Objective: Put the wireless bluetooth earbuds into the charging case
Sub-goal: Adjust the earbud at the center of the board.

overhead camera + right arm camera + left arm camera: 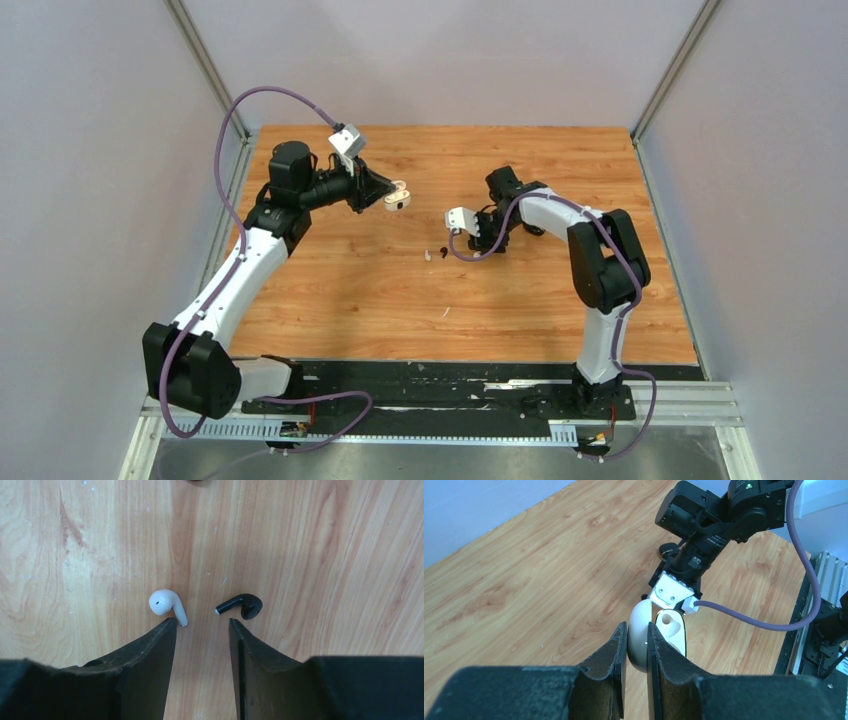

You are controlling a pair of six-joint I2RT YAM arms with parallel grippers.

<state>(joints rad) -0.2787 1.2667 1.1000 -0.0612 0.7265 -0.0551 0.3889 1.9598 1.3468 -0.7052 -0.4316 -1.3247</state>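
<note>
My left gripper (397, 199) is shut on the white charging case (671, 627) and holds it above the table with its lid open. In the left wrist view the fingers (616, 645) clamp the case's rounded half, and an empty earbud socket shows in the other half. My right gripper (202, 625) is open and low over the table. One white earbud (165, 603) lies just beyond its left fingertip and one black earbud (241, 605) just beyond its right fingertip. Both also show in the top view, white (428, 255) and black (442, 250). No other earbuds are clearly visible.
A pale sliver-like scrap (446, 312) lies on the wooden table (330, 300) nearer the arm bases. A dark shape (192, 481) is cut off at the top edge of the right wrist view. Grey walls stand on three sides.
</note>
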